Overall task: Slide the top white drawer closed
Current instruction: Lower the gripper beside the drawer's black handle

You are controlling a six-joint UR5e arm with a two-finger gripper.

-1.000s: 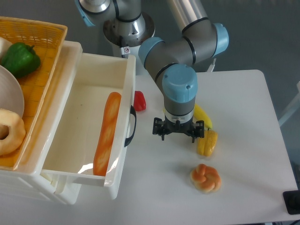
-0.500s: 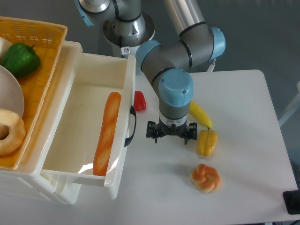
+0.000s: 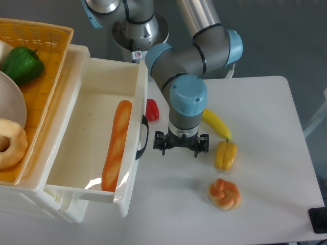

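Observation:
The top white drawer [image 3: 130,176] stands pulled far out of the cabinet, toward the right. A long orange baguette [image 3: 116,145] lies inside it. Its black arched handle [image 3: 143,136] faces the table on the drawer's right front. My gripper [image 3: 181,144] hangs just right of that handle, a short gap away, pointing straight down. From above, the fingers show on either side of the arm's wrist, spread wide open. Nothing shows between them.
An orange woven basket [image 3: 48,56] on the cabinet top holds a green pepper [image 3: 21,64], a plate and a doughnut. On the table lie a red pepper [image 3: 152,109], a banana [image 3: 216,124], a yellow pepper [image 3: 225,155] and a twisted bun [image 3: 224,193].
The arm has shifted left across the table, bringing my gripper from beside the yellow pepper to close by the drawer's handle. The drawer has stayed put.

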